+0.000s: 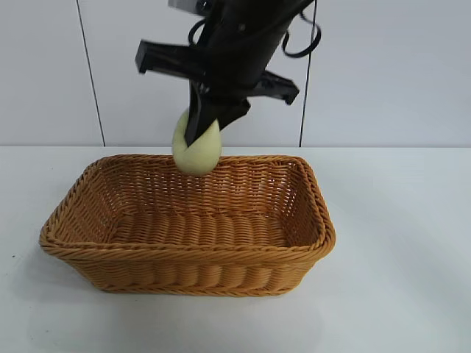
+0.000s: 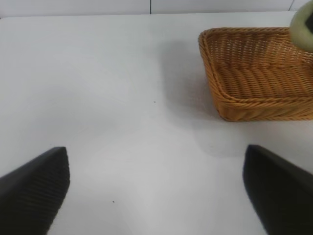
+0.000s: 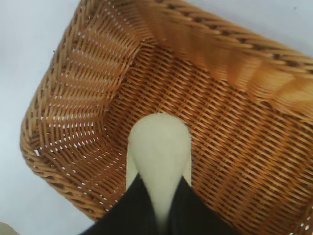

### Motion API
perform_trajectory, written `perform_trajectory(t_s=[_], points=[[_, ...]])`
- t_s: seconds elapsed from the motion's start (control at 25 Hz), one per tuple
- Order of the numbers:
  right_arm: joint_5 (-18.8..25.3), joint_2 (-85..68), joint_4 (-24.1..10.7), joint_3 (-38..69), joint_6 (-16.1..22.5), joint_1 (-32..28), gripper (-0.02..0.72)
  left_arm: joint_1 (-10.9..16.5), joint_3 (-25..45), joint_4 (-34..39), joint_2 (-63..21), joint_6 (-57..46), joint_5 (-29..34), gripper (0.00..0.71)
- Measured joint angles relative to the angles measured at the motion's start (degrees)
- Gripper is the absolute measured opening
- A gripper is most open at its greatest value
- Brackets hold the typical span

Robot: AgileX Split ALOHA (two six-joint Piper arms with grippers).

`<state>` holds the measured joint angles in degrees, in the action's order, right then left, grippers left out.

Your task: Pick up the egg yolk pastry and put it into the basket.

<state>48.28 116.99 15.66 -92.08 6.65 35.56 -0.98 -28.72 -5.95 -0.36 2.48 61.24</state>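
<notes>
Item 1, nearest the exterior camera: wicker basket [image 1: 184, 257], rectangular, orange-brown, braided rim, standing on the white table [image 1: 397, 294]. Interior holds nothing visible.

Item 2, above the basket's far rim: egg yolk pastry [image 1: 196, 147], pale cream-yellow, held in the air and not touching the weave. The right wrist view places it over the basket floor, towards one corner.

Item 3: right gripper [image 1: 204, 126], black, reaching down from above, fingers clenched on the pastry's upper part. The pastry bulges out beneath the fingertips.

Item 4: left gripper [image 2: 156, 191], off to the side of the basket and high over bare table, fingers spread wide, holding nothing. Idle.

Item 5, farthest: pale panelled wall [image 1: 397, 66].

Risks, judged from this state:
- Release from this height may let the rounded pastry bounce or roll on the woven floor; the sloping sides would probably contain it.
- The exterior view sets the pastry close over the far rim; a drift that way could land it on the braid or behind the basket.
- Grip pressure may dent or split a soft pastry, or leave it stuck to one finger on opening.
</notes>
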Motion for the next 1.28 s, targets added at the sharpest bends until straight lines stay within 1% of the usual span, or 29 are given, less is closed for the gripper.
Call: perform_trajectory(t_s=[0.12, 0.32, 0.4, 0.44, 0.48, 0.52, 0.56, 0.64, 0.68, 0.72, 0.76, 0.84, 0.96, 1.04, 1.12, 1.28], points=[[-1.5, 4.1, -0.1, 0.0, 0.3, 0.0, -0.01, 0.0, 0.0, 0.0, 0.0, 0.0, 0.0, 0.692], [-1.7, 8.0, -0.2, 0.0, 0.5, 0.0, -0.003, 0.0, 0.0, 0.0, 0.0, 0.0, 0.0, 0.692], [-1.7, 8.3, -0.1, 0.0, 0.5, 0.0, 0.034, 0.0, 0.0, 0.0, 0.0, 0.0, 0.0, 0.692], [-1.6, 8.3, -0.1, 0.0, 0.5, 0.0, 0.074, 0.0, 0.0, 0.0, 0.0, 0.0, 0.0, 0.692], [-1.5, 8.3, -0.1, 0.0, 0.5, 0.0, 0.148, 0.0, 0.0, 0.0, 0.0, 0.0, 0.0, 0.692], [-1.4, 8.3, -0.1, 0.0, 0.5, 0.0, 0.247, 0.0, 0.0, 0.0, 0.0, 0.0, 0.0, 0.692], [-1.2, 8.3, -0.1, 0.0, 0.5, 0.0, 0.365, 0.0, 0.0, 0.0, 0.0, 0.0, 0.0, 0.692], [-1.2, 8.3, -0.3, -0.1, 0.5, 0.0, 0.557, 0.0, 0.0, 0.0, 0.0, 0.0, 0.0, 0.692], [-0.7, 8.3, -0.3, -0.3, 0.5, 0.0, 0.613, 0.0, 0.0, 0.0, 0.0, 0.0, 0.0, 0.692], [0.3, 8.3, -0.8, -1.0, 0.5, 0.0, 0.646, 0.0, 0.0, 0.0, 0.0, 0.0, 0.0, 0.692], [2.2, 8.3, -1.7, -2.0, 0.5, 0.0, 0.663, 0.0, 0.0, 0.0, 0.0, 0.0, 0.0, 0.692], [6.3, 8.3, -4.9, -5.5, 0.9, 0.0, 0.683, 0.0, 0.0, 0.0, 0.0, 0.0, 0.0, 0.692], [13.6, 8.3, -13.0, -12.9, 3.9, -0.1, 0.689, 0.0, 0.0, 0.0, 0.0, 0.0, 0.0, 0.692], [18.0, 8.3, -16.6, -18.5, 5.1, -0.8, 0.689, 0.0, 0.0, 0.0, 0.0, 0.0, 0.0, 0.692], [20.2, 8.3, -18.4, -22.9, 5.5, -2.6, 0.689, 0.0, 0.0, 0.0, 0.0, 0.0, 0.0, 0.692], [20.5, 8.3, -18.9, -27.1, 5.7, -8.5, 0.692, 0.0, 0.0, 0.0, 0.0, 0.0, 0.0, 0.692]])
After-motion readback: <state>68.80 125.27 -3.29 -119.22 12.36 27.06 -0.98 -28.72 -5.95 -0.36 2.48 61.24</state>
